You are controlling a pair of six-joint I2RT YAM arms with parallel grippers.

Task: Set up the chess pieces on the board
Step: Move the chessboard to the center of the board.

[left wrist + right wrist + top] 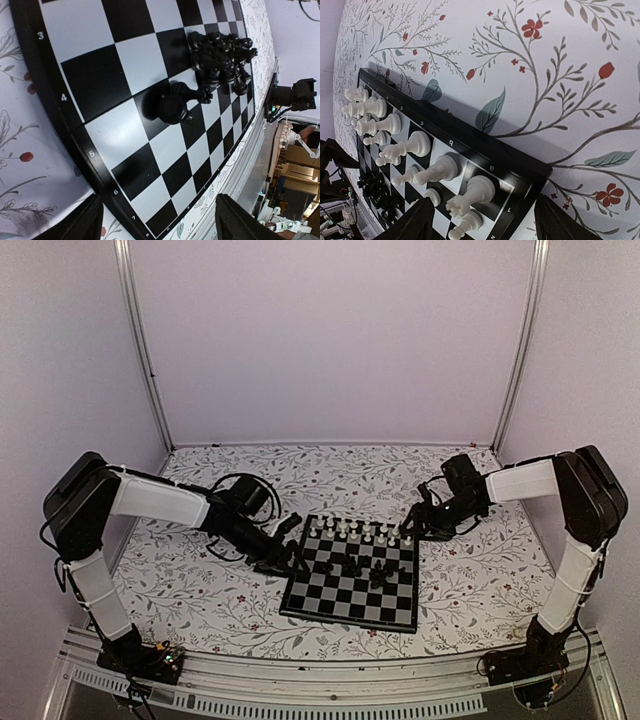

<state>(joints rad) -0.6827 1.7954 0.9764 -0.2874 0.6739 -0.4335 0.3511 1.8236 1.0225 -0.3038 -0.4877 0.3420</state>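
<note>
Arm bases (pixel 150 660) sit lowest in the top view. Beyond them the board (pixel 350 602) lies on the floral table (pixel 190 580), between the two arms. White pieces (pixel 358 531) stand along the board's far edge. Black pieces (pixel 365 570) are bunched near its centre. Left fingers (pixel 288 562) hover at the board's left edge, spread wide and holding nothing. Right fingers (pixel 412 528) hover by the far right corner, likewise wide and empty.

Left wrist view: the left fingers (pixel 75 225) frame the board (pixel 125 60) with nothing between them. The black pieces (pixel 220 55) lie in a loose cluster, with a couple apart from it. Rim numerals 3, 4, 5, 6 and 7 are legible.

Right wrist view: the right fingers (pixel 417 220) are open above the board (pixel 530 182) corner. The white pieces (pixel 415 145) stand upright in two rows beside the rim. Rim letters c, b and a are legible. No brand marking is visible.

Status, as a judgement: the white side appears set. The black side remains, with every black piece still to be moved to the near rows. The task is roughly half complete.
</note>
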